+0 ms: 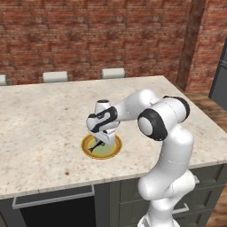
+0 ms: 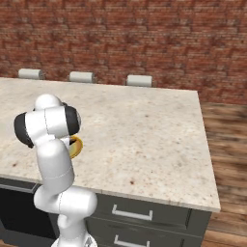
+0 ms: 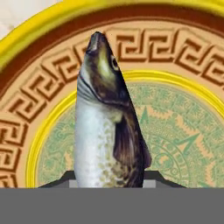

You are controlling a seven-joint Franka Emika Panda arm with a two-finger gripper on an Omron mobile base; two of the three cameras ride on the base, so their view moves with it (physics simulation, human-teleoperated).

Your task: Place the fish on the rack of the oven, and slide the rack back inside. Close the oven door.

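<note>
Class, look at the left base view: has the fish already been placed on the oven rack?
No. The fish lies on the plate on the counter, under the gripper.

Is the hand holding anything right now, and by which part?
The hand is closed on the fish over the plate, gripping its mid-body, head pointing away.

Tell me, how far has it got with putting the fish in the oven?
Barely started. The gripper is down over the plate on the counter, its fingers closed on either side of the fish, which is not clearly lifted. Racking it, sliding the rack in and closing the door all remain.
</note>
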